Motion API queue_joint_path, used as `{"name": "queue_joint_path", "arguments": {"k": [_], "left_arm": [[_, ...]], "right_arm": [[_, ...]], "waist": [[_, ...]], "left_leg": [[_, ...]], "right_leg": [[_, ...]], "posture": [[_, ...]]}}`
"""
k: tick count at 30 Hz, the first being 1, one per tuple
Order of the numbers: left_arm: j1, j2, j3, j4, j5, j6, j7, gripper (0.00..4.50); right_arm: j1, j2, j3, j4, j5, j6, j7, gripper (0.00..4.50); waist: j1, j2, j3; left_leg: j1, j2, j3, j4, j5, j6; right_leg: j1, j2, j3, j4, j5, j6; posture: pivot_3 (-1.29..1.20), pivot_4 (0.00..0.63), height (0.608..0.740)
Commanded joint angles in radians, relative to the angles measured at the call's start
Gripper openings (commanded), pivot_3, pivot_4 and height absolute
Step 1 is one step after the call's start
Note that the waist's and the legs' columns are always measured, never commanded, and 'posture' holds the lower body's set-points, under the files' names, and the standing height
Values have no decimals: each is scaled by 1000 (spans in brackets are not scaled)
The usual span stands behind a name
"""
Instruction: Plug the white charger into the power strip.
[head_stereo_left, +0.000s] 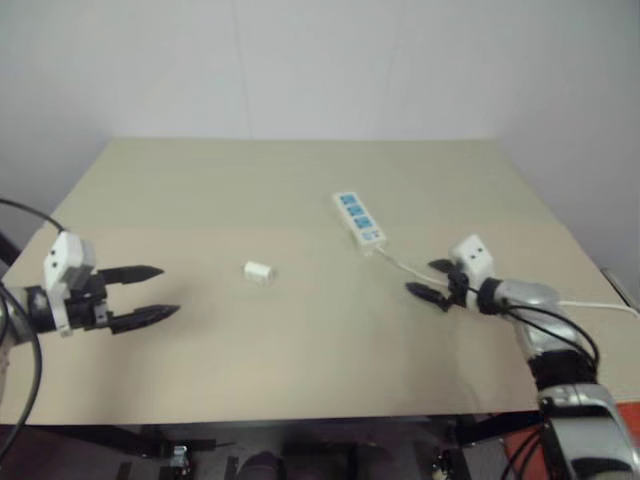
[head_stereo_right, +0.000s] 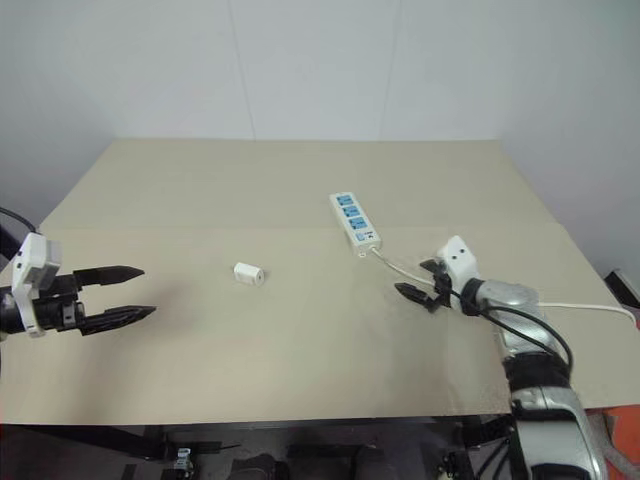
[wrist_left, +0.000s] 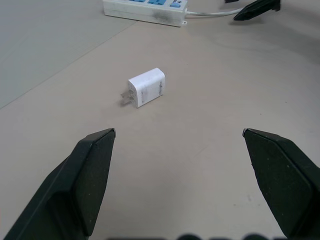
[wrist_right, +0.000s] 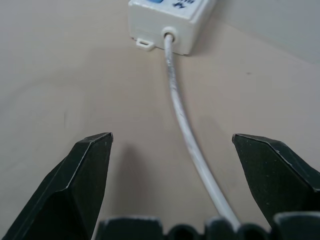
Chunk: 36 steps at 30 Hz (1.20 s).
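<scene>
The charger (head_stereo_left: 259, 271) looks light, stiff and slick; pinch its 2 flat sides. Left gripper (head_stereo_left: 148, 294) and right gripper (head_stereo_left: 432, 280): jaws spread, empty; strip (head_stereo_left: 359, 219) at 1 o'clock.

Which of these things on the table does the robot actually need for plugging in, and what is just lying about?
Needed:
- white charger, lying loose on the table
- power strip with its thin cable
- left gripper and right gripper, both open and holding nothing

Lying about:
- nothing else that I can see
</scene>
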Motion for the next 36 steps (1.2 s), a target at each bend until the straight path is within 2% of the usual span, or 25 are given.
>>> {"name": "queue_joint_path", "arguments": {"k": [1,5,8,13,14,18,23,26,30,31,36], "left_arm": [[14,24,41,-36,-16,1,6,4500],[29,21,47,-39,-13,-7,12,4500],[36,14,47,-46,-14,-8,19,4500],[35,12,42,-43,-15,-15,24,4500],[34,13,41,-40,-14,-17,25,4500],[17,20,34,-23,-11,-22,20,4500],[13,22,30,-23,-12,-22,13,4500],[4,18,14,-19,-9,-21,11,4500],[-38,14,-22,8,1,-30,5,4500],[-52,15,-30,19,4,-33,4,4500],[-106,17,-63,65,18,-51,-16,4500]], "right_arm": [[-47,-6,3,65,-13,-28,26,4124],[-79,5,12,109,-18,-29,51,2914],[-88,12,16,126,-32,-44,52,1760],[-85,16,19,118,-44,-74,56,135],[-81,16,18,108,-46,-80,56,27],[47,-37,-12,-165,34,-57,159,27],[307,-151,-68,-499,118,-29,240,27],[434,-192,-97,-580,111,-53,220,27],[476,-195,-100,-600,104,15,162,27],[482,-195,-97,-606,101,23,151,680],[495,-150,-103,-658,121,58,69,2282]], "waist": [[2,0,0],[2,0,0],[-1,0,0],[-13,0,0],[-15,0,0],[-15,0,0],[-2,1,0],[3,1,0],[2,0,0],[1,0,0],[2,0,0]], "left_leg": [[0,0,0,0,0,0],[0,0,0,0,0,0],[0,1,0,0,0,0],[1,1,0,0,0,0],[1,1,0,0,0,-1],[0,1,-2,0,0,0],[-4,1,-3,-1,0,0],[-2,1,-2,1,0,0],[3,0,0,1,1,-1],[5,0,1,1,1,-1],[5,1,1,0,1,-1]], "right_leg": [[0,0,0,0,0,0],[0,0,0,0,0,0],[0,0,0,1,0,0],[0,0,0,1,0,0],[0,0,0,1,0,0],[0,0,-1,1,0,0],[-2,-1,-3,0,0,0],[0,-1,-2,0,1,1],[3,0,-1,0,1,0],[3,1,0,1,0,0],[3,2,0,1,0,0]], "posture": [[0,150,740],[0,150,740],[0,150,740],[0,150,740],[0,150,740],[0,150,740],[0,150,740],[0,150,740],[0,150,740],[0,150,740],[0,150,740]]}}
